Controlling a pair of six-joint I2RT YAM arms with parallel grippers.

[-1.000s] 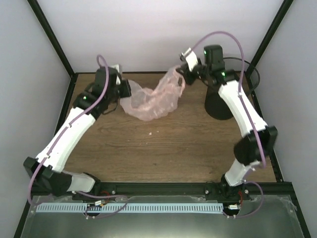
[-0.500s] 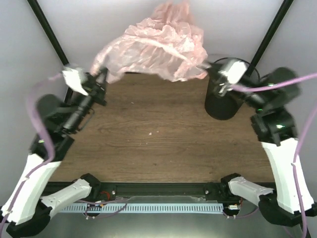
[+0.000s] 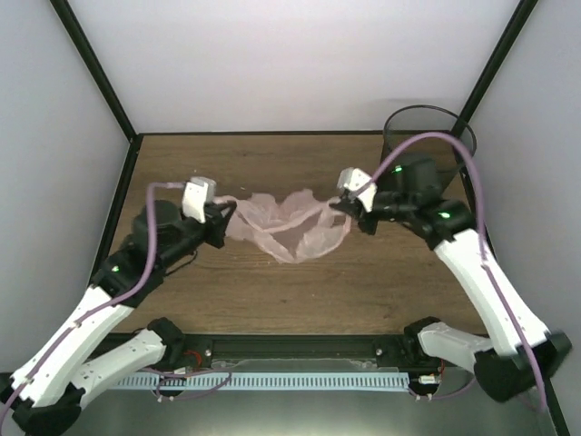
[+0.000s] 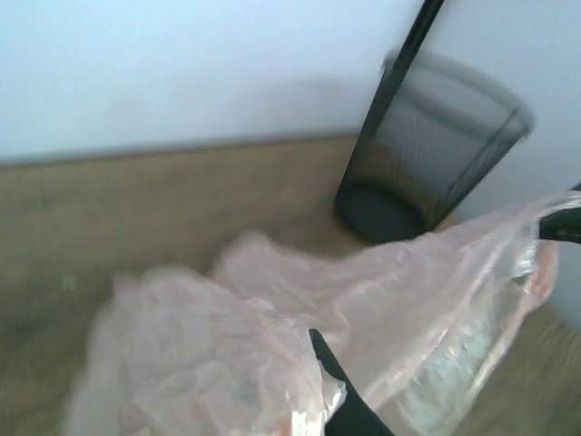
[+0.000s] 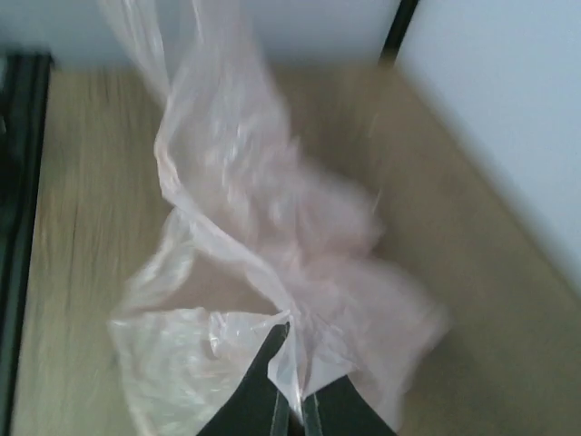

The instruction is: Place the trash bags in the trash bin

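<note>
Shaking step: your left gripper (image 3: 221,225) and right gripper (image 3: 343,205) each clamp an end of the pink bag (image 3: 292,229); next, fling it up again to shake it open.

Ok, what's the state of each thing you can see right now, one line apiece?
pink bag: crumpled, slung between both grippers, outside the bin
trash bin: upright in the far right corner, bag not in it
left gripper: shut on the bag's left end
right gripper: shut on the bag's right end
</note>
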